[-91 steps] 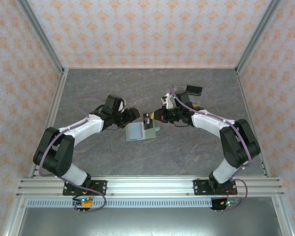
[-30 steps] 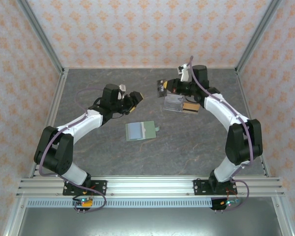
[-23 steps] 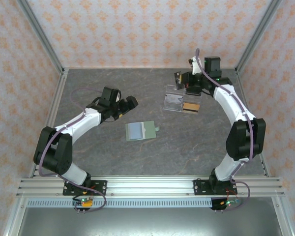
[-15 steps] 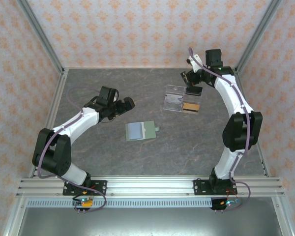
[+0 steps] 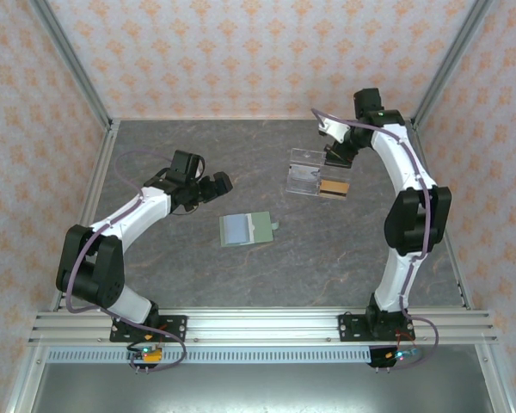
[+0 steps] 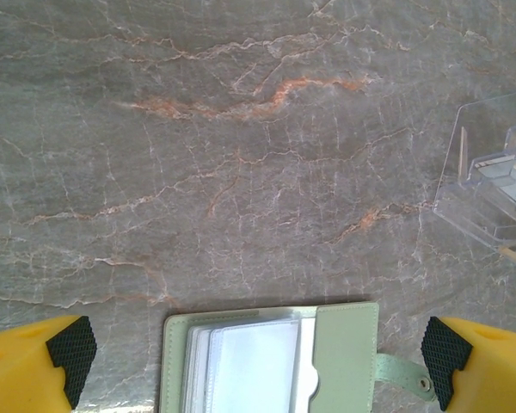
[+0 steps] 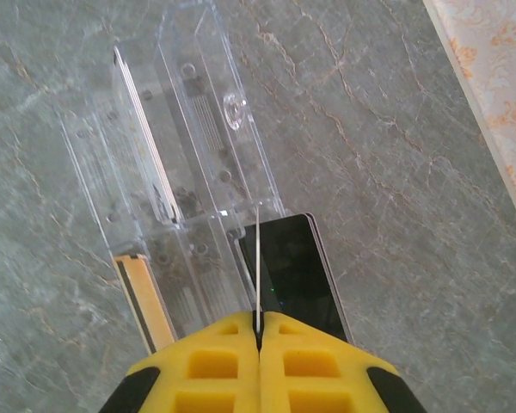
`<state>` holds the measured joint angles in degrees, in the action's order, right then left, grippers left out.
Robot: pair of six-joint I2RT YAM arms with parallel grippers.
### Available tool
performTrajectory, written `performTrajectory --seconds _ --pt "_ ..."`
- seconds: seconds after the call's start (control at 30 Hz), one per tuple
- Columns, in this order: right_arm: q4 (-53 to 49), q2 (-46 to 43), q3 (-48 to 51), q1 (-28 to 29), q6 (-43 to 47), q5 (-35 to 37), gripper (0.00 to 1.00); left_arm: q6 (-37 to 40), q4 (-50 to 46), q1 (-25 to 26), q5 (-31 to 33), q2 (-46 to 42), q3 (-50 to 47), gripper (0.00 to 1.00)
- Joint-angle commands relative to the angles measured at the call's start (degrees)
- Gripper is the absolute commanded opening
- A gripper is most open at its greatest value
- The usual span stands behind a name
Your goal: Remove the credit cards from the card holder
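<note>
Card holder (image 5: pixel 245 230): open, cards remaining. Left fingers (image 6: pixel 69 348): newly spread, withdrawn. Right fingers (image 7: pixel 215 361): pinching one card (image 7: pixel 256 258) (edge-on), carried to clear stand (image 7: pixel 198 138).

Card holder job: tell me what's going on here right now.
The card holder lies open on the table. The left gripper hangs open close by it, touching nothing. The right gripper is shut on what looks like a thin card, seen edge-on, by the clear acrylic stand. A tan card and a black card sit in that stand.
</note>
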<state>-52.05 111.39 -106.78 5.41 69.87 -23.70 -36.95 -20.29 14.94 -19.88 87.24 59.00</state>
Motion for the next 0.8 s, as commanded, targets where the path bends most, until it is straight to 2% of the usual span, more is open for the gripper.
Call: performTrajectory --seconds 0.0,0.33,0.77 --pt "-4.0 2.8 -3.7 -0.5 6.7 3.0 0.0 1.1 -2.1 -0.4 0.9 -0.5 1.5 1.0" --pt "-10.0 9.0 -12.3 -0.8 11.6 4.5 0.0 0.0 -2.7 -0.4 0.5 0.4 1.9 1.0" --pt "-8.0 9.8 -10.0 -0.8 12.9 4.3 0.0 -0.8 -2.1 -0.4 -1.3 1.5 2.1 1.0"
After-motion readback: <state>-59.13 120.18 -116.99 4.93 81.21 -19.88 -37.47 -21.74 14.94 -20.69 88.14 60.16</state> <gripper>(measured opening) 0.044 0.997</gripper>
